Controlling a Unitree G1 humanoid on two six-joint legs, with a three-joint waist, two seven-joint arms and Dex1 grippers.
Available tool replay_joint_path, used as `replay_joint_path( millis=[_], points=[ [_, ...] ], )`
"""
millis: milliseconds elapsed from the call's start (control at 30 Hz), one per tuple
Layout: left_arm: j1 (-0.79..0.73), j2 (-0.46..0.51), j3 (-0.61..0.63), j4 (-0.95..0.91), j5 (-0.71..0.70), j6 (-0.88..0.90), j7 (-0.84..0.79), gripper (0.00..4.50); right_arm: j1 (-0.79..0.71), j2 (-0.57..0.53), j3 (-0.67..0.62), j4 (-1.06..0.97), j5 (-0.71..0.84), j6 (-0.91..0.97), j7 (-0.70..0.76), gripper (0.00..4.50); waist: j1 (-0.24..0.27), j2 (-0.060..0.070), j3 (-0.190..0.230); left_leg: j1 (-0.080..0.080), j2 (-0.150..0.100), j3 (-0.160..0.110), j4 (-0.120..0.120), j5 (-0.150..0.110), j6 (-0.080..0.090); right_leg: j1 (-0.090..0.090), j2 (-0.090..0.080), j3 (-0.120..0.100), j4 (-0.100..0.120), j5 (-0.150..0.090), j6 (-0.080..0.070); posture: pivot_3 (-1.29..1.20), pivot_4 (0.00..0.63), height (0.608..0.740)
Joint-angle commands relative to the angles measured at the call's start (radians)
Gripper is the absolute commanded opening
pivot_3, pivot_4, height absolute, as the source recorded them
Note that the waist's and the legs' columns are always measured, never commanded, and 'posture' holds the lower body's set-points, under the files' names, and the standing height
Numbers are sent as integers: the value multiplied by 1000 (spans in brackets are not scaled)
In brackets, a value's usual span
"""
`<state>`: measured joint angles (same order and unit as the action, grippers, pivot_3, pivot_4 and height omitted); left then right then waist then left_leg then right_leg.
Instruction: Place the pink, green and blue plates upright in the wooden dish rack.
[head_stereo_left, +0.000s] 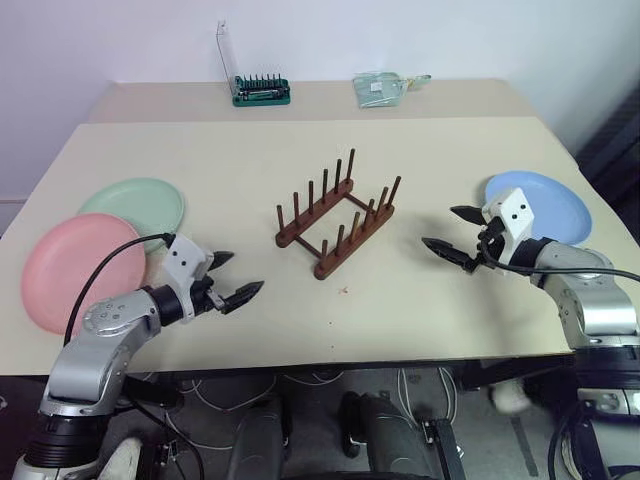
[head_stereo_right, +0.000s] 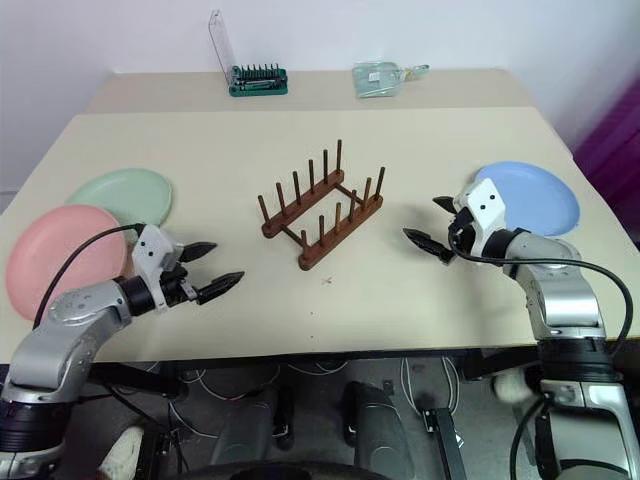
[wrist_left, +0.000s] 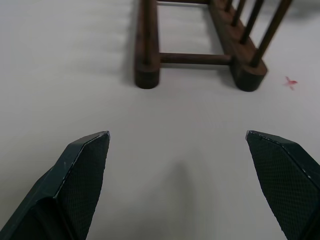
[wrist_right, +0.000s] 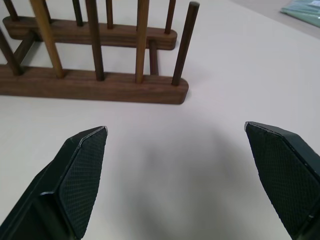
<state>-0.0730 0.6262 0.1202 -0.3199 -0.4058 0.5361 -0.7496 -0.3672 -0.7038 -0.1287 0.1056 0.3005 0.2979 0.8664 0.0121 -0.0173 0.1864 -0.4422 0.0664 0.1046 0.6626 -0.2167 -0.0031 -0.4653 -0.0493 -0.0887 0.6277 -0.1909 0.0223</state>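
- My left gripper (head_stereo_left: 233, 277) hangs over the near bench (head_stereo_left: 400, 310), jaws wide and empty.
- My right gripper (head_stereo_left: 455, 232) is the same, near the blue plate (head_stereo_left: 555, 205) at the right.
- Pink plate (head_stereo_left: 60, 270) and green plate (head_stereo_left: 135, 203) lie flat, left.
- The wooden dish rack (head_stereo_left: 335, 215) waits in the middle, bare.
- I should pinch one plate's rim and lift slowly.

1. A big pale table (head_stereo_left: 250, 160) holds everything.
2. The wooden dish rack (head_stereo_left: 336, 214) stands in the middle, empty.
3. At 9 o'clock lies the green plate (head_stereo_left: 135, 205), and the pink plate (head_stereo_left: 72, 270) overlaps its near edge.
4. At 3 o'clock lies the blue plate (head_stereo_left: 552, 205).
5. At 12 o'clock, far back, stand a green tool holder (head_stereo_left: 260, 90) and a clear packet (head_stereo_left: 380, 88).
6. A tiny red speck (head_stereo_left: 345, 291) lies just in front of the rack.
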Motion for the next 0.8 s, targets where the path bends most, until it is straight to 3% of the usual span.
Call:
replay_joint_path(
  millis=[33, 267, 433, 600, 800],
  points=[
    [-1, -5, -14, -39, -10, 3, 5, 4477, -16, 9, -17, -49, 11, -6, -19, 4500, -1, 0, 0, 0, 0, 0, 0, 0, 0, 0, 0, 0, 0, 0, 0, 0, 150, 730],
    [-10, -16, -117, -69, 21, 1, 12, 4477, -33, 25, 12, -48, -5, -15, -27, 4500, 1, 0, 0, 0, 0, 0, 0, 0, 0, 0, 0, 0, 0, 0, 0, 0, 150, 730],
    [-53, -57, -309, -51, 112, -8, 13, 4477, -50, 47, 35, -53, -12, -17, -39, 4500, 1, 0, 0, 0, -1, 0, 0, 0, 0, 1, 0, 0, 0, 0, 0, 0, 150, 730],
    [-142, -178, -393, 120, 273, -97, 158, 4477, -42, 60, 38, -64, -13, -16, -49, 4500, 4, 1, 0, 0, -1, -1, 0, 0, 0, 1, 0, 0, 0, 0, 0, 0, 150, 730],
    [-220, -336, -373, 305, 294, -153, 252, 4477, -25, 52, 32, -98, -7, 10, -57, 4500, 4, 3, -2, 1, -1, -1, 1, 0, 1, 3, 0, 0, 0, 0, 0, 0, 150, 730]
  ],
)
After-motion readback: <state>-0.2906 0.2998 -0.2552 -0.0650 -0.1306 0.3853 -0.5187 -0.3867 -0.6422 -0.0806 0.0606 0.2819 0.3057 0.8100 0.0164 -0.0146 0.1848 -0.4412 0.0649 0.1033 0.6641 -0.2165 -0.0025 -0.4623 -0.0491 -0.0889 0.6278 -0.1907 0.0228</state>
